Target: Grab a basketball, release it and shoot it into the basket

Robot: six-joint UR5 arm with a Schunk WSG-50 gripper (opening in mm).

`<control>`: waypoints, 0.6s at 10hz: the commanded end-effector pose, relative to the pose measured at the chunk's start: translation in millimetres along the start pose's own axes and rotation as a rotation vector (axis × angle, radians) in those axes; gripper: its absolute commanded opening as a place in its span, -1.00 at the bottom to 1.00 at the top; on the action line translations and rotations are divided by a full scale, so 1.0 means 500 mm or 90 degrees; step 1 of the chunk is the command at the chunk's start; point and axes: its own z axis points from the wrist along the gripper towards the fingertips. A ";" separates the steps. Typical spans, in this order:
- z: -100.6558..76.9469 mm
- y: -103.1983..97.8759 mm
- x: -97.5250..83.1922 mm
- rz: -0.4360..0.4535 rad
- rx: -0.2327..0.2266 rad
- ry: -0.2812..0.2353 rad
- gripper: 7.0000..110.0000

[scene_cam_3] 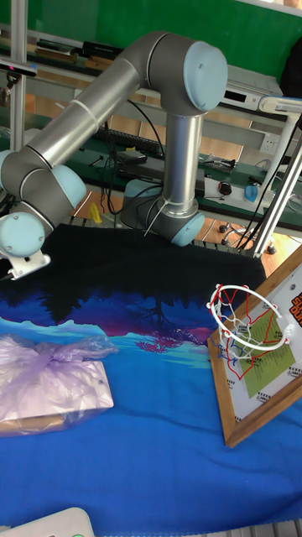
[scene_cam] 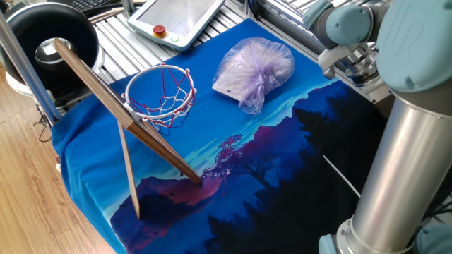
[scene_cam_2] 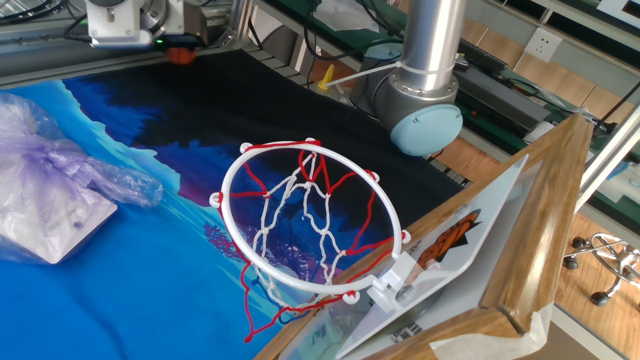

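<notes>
In one fixed view the basket (scene_cam: 161,97) stands at the left of the blue cloth (scene_cam: 212,141), its white rim level and open upward, its backboard (scene_cam: 120,113) running from far left to near right. The bag (scene_cam: 253,70) lies to its right. The arm's wrist sits at the far right edge; the ball and the claw are hidden here.

In the other fixed view an orange patch at the far left, just under the gripper (scene_cam_2: 172,45), looks like the ball (scene_cam_2: 181,54). I cannot tell whether the claw is spread or pinching it. The rim faces up, well apart from the ball.

In the tall fixed view the wrist hangs at the far left, the hoop at the right; no ball shows.

The ball is likely light, smooth and quick to roll. Being round, it has no long axis; a pinch across its middle should do.
</notes>
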 end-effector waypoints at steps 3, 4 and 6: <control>-0.001 0.030 -0.005 -0.030 -0.039 -0.009 -1.00; 0.000 0.023 -0.007 -0.023 -0.030 -0.011 -1.00; 0.000 0.016 -0.019 -0.007 -0.022 -0.026 -1.00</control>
